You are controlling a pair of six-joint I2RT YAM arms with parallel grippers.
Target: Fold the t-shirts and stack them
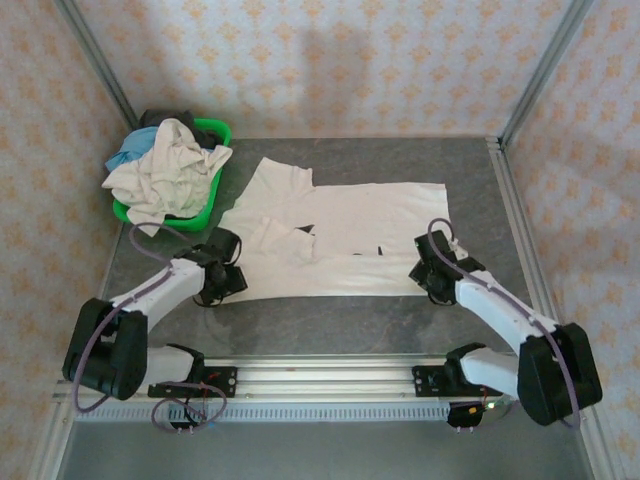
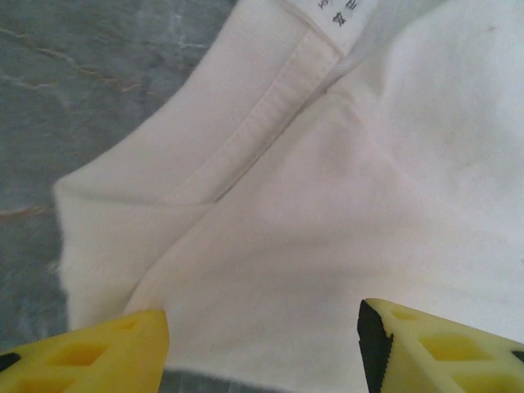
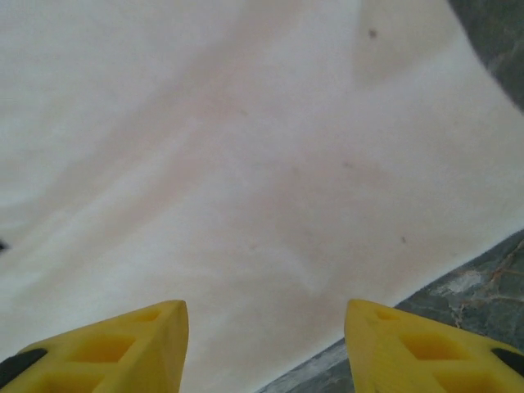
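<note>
I find both tools wide, holding nothing: left tool (image 1: 222, 275) (image 2: 262, 327) and right tool (image 1: 432, 275) (image 3: 266, 327) over the near edge of the white shirt (image 1: 350, 240) spread mid-table (image 1: 350, 330). Risk: an uneven pinch or a missed layer would skew the fold. I count one shirt spread, at least three heaped in one green basket (image 1: 222, 130), rear left.

Soft, even light; slightly hazy pictures.
From above we see faint shadows on the table (image 1: 330, 320) and a dim patch on the back wall (image 1: 320, 55). Up close we find the cream t-shirt (image 3: 246, 164) washed pale, and the fingers (image 2: 90, 356) of the right hand out of focus.
</note>
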